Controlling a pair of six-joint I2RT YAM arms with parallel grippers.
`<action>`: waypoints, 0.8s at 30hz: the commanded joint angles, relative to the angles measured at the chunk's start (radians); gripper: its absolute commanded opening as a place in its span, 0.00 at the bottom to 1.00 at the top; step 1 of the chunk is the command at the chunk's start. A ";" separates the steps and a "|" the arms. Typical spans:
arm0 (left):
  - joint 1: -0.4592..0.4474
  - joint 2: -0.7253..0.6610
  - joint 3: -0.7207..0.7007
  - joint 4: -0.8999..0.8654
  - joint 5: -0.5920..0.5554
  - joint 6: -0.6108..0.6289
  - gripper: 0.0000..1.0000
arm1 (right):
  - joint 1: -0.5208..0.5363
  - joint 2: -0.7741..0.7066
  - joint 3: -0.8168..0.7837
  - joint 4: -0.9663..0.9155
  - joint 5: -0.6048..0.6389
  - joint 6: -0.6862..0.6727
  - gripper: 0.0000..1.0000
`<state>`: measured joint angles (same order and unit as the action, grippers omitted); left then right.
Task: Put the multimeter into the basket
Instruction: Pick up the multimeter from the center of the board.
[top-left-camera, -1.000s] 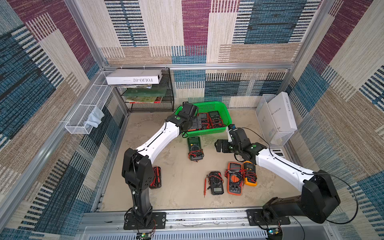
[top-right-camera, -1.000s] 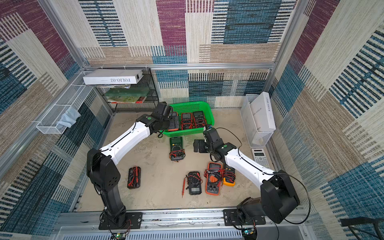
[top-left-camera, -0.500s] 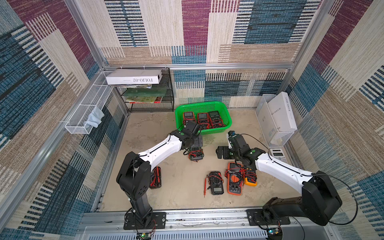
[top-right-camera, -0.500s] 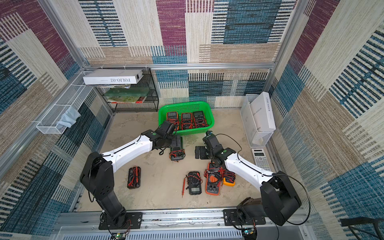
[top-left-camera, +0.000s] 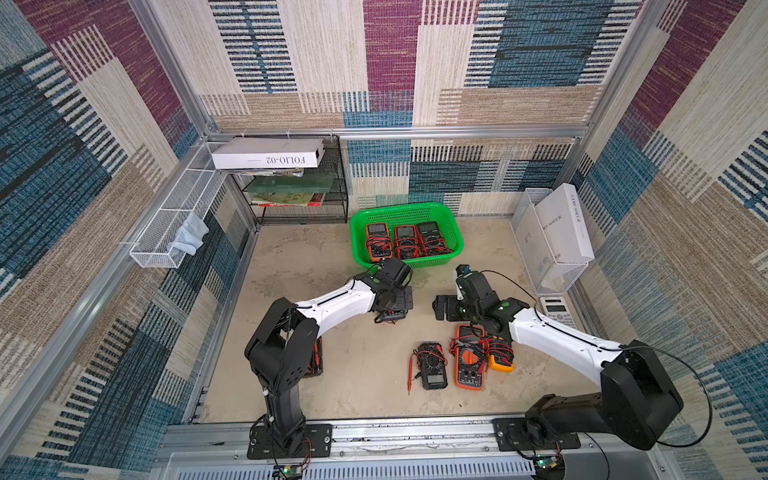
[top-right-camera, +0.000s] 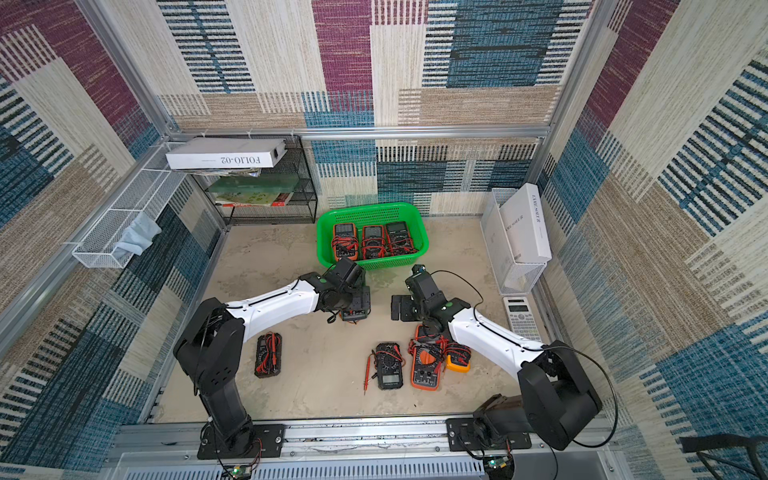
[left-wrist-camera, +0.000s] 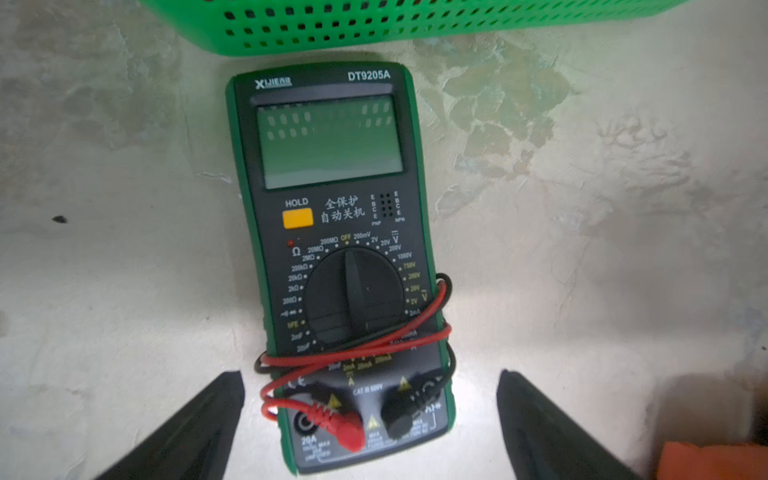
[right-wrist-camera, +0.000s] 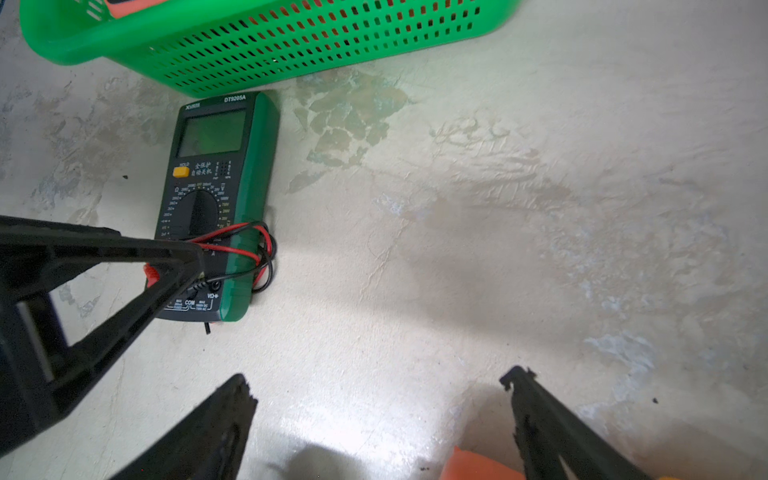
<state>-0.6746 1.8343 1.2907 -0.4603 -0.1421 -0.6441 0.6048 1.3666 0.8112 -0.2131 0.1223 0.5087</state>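
The left pincer (left-wrist-camera: 370, 374) has swung back from the basket (left-wrist-camera: 374, 29) and hangs wide over the green multimeter (left-wrist-camera: 336, 249), flat on the worktop (left-wrist-camera: 582, 249) just beside it. The right pincer (right-wrist-camera: 378, 374) is wide too, empty. The loose wires (left-wrist-camera: 374, 345) might catch on the rim.

I count eight multimeters: three in the one green basket (top-left-camera: 399, 215) just ahead of my left gripper (left-wrist-camera: 370, 372), namely an orange-cased meter (top-left-camera: 377, 241), a reddish meter (top-left-camera: 406, 242) and a dark meter (top-left-camera: 432, 239); one green-cased meter (left-wrist-camera: 332, 249) right beneath that gripper; a black meter (top-left-camera: 432, 368), an orange meter (top-left-camera: 469, 370) and a yellow meter (top-left-camera: 503, 365) behind my right gripper (right-wrist-camera: 380, 374); one red-wired meter (top-right-camera: 268, 354) far behind the left. Also one calculator (top-left-camera: 559, 309), one black mesh rack (top-left-camera: 340, 183), two white wire trays (top-left-camera: 166, 232) (top-left-camera: 552, 278).
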 joint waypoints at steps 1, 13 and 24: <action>0.000 0.016 0.008 0.031 0.008 -0.002 1.00 | 0.000 0.002 0.002 0.015 0.004 -0.001 1.00; 0.000 0.080 0.048 0.002 -0.033 -0.005 1.00 | 0.000 0.012 0.014 0.010 0.002 -0.006 0.99; 0.000 0.134 0.061 -0.012 -0.057 -0.007 1.00 | 0.000 0.025 0.031 0.008 0.000 -0.009 1.00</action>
<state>-0.6750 1.9545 1.3445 -0.4633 -0.1875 -0.6506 0.6033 1.3876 0.8322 -0.2119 0.1219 0.5049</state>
